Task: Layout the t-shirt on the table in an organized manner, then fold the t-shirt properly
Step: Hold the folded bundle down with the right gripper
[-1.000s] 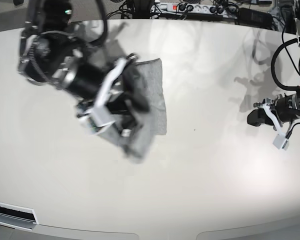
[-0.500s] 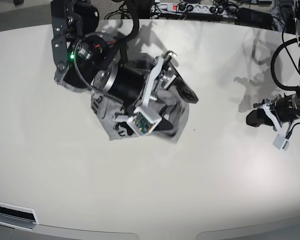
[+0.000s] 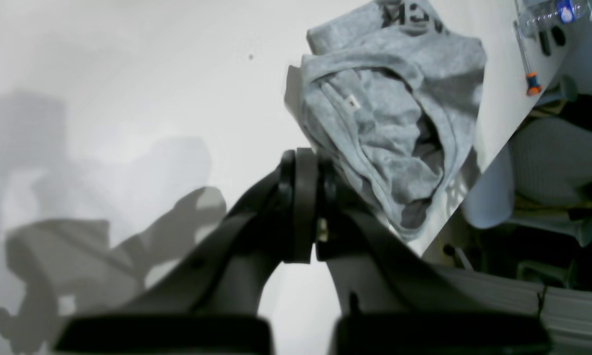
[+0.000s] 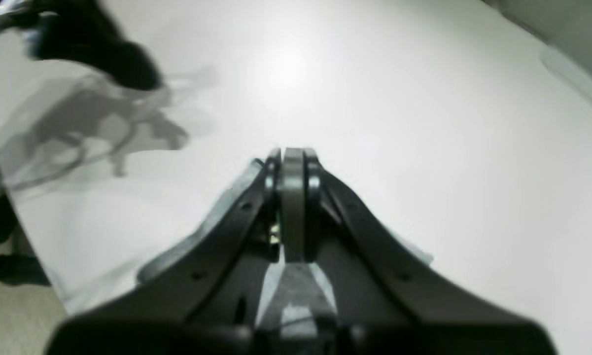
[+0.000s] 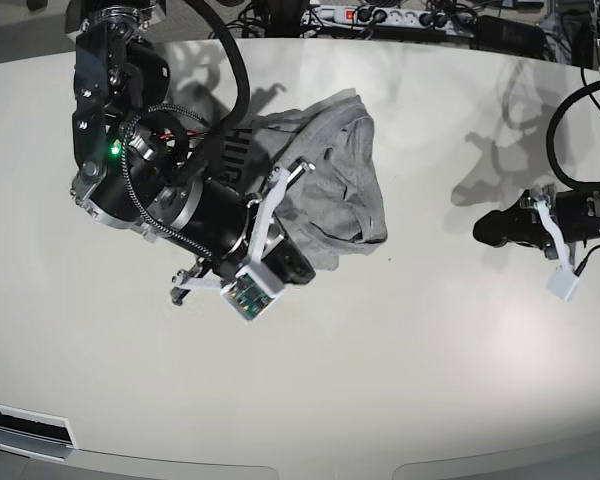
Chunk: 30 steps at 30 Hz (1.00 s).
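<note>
The t-shirt (image 5: 325, 175) lay crumpled toward the table's (image 5: 400, 380) far edge. Right gripper (image 5: 305, 272) closed, empty, at its near hem; left gripper (image 5: 485, 232) closed, well apart.

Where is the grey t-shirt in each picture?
Base view: the t-shirt lies crumpled left of centre in the upper half, partly behind the right arm.
Left wrist view: top right, bunched up just beyond the shut left gripper.
Right wrist view: no sure t-shirt; a blurry grey edge shows under the shut right gripper, and I cannot tell what it is.
Shared landmark: the shiny white table, seen in all three.
</note>
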Each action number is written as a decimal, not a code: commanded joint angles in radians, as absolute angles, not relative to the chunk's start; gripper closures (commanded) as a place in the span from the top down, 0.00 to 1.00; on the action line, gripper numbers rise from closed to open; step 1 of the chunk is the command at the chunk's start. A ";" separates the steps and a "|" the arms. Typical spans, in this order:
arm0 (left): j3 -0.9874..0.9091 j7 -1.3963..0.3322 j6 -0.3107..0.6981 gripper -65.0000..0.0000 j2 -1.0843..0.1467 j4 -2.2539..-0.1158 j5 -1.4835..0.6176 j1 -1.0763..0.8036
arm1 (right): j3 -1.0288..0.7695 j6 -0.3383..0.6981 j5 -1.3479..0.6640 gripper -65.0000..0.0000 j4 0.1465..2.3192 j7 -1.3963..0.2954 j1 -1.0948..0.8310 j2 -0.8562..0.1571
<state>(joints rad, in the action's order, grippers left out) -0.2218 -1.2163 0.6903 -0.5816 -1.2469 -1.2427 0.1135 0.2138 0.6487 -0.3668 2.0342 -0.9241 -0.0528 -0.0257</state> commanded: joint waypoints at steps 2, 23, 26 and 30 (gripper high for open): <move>-0.229 -1.202 0.698 0.00 -0.601 -1.262 -1.270 0.131 | 0.217 0.673 -0.399 0.13 2.012 -0.890 -0.038 -0.019; -0.229 -1.182 0.698 0.00 -0.576 -1.261 -1.267 0.131 | 0.229 0.626 -0.261 0.51 1.612 -0.778 0.064 -0.014; -0.226 -1.131 0.698 0.00 -0.576 -1.261 -1.232 0.134 | 0.229 0.661 -0.288 0.51 1.603 -0.778 0.064 -0.014; -0.170 -1.098 0.698 0.17 -0.575 -1.261 -1.181 0.156 | 0.229 0.674 -0.334 0.51 1.603 -0.779 0.064 -0.014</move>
